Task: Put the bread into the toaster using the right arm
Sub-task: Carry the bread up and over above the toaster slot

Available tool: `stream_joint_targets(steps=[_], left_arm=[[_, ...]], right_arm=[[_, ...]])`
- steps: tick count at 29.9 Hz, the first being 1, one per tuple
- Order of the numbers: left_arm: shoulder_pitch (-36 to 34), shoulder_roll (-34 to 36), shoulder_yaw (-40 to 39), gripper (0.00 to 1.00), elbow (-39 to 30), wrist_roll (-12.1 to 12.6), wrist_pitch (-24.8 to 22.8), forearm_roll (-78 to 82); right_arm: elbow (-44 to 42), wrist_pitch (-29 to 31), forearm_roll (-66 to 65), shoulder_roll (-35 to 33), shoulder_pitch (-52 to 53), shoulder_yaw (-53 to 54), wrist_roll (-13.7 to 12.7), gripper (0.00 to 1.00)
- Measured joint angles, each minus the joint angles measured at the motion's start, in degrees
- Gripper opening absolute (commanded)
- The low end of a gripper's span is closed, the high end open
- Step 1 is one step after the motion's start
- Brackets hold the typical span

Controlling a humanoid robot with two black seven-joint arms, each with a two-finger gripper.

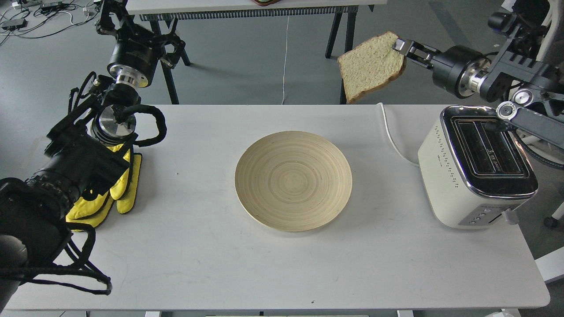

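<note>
My right gripper (pixel 400 45) is shut on the right edge of the bread (pixel 371 66), a pale slice with a brown crust. It holds the slice high in the air, above the table's far edge and up-left of the toaster. The cream-white toaster (pixel 445 176) stands on the table's right side, its two black slots facing up and empty. My left arm rests at the far left; its gripper (pixel 171 46) is dark and its fingers are spread wide open.
A round wooden plate (pixel 293 180) lies bare at the table's middle. Yellow gloves (pixel 121 187) lie under my left arm. The toaster's white cord (pixel 392 138) runs over the table's far edge. A second table's legs (pixel 346 53) stand behind, and a white chair (pixel 526 79) at the far right.
</note>
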Motion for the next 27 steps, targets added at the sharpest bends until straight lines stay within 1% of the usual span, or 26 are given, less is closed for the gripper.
stream_joint_targets(steps=[5,9,12,15,18,24,27], left_arm=[[-0.1,0.0,0.0,1.00,0.0,0.0,0.0,0.0],[-0.1,0.0,0.0,1.00,0.0,0.0,0.0,0.0],[-0.1,0.0,0.0,1.00,0.0,0.0,0.0,0.0],[-0.1,-0.1,0.0,1.00,0.0,0.0,0.0,0.0],[-0.1,-0.1,0.0,1.00,0.0,0.0,0.0,0.0],[-0.1,-0.1,0.0,1.00,0.0,0.0,0.0,0.0],[-0.1,-0.1,0.0,1.00,0.0,0.0,0.0,0.0]], right_arm=[[7.7,4.7,-0.1,-12.0,4.6,-0.2,-1.2,0.00],[13.4,9.0,-0.8,-21.6,7.3,-0.3,-3.3,0.01],[16.5,10.5,-1.1,-26.4,8.0,-0.3,-3.9,0.00],[18.6,10.8,-3.5,-29.8,7.7,-0.4,-4.0,0.00],[19.2,10.8,-8.4,-31.8,6.6,-1.3,-4.0,0.00],[19.1,10.6,-13.9,-33.4,4.6,-5.9,-3.9,0.00],[18.5,9.5,-15.4,-33.5,3.2,-8.1,-3.9,0.00]])
